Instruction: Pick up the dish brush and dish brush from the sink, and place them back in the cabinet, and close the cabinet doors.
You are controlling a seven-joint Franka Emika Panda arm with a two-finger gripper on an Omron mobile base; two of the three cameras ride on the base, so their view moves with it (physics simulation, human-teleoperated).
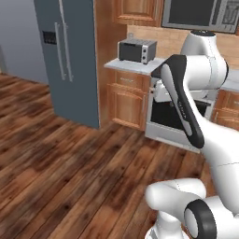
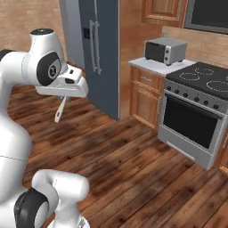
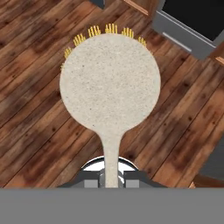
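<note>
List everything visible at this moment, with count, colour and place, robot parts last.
dish brush: one, tan with yellow bristles, handle clamped in the hand, above the floor
refrigerator: one, grey, left of the counter
toaster oven: one, silver, on the counter
stove: one, silver with black top and door, right of the counter
base cabinets: two, reddish-brown, under the counter on either side of the stove
floor: one, dark wood planks
hand: one, dark, shut on the brush handle

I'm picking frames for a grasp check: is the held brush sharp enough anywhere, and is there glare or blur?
Hand view: dish brush crisp, evenly lit, handle in the shut claw. Right base view: brush small and soft. Left base view: soft throughout, flat light, no glare on the fridge.
</note>
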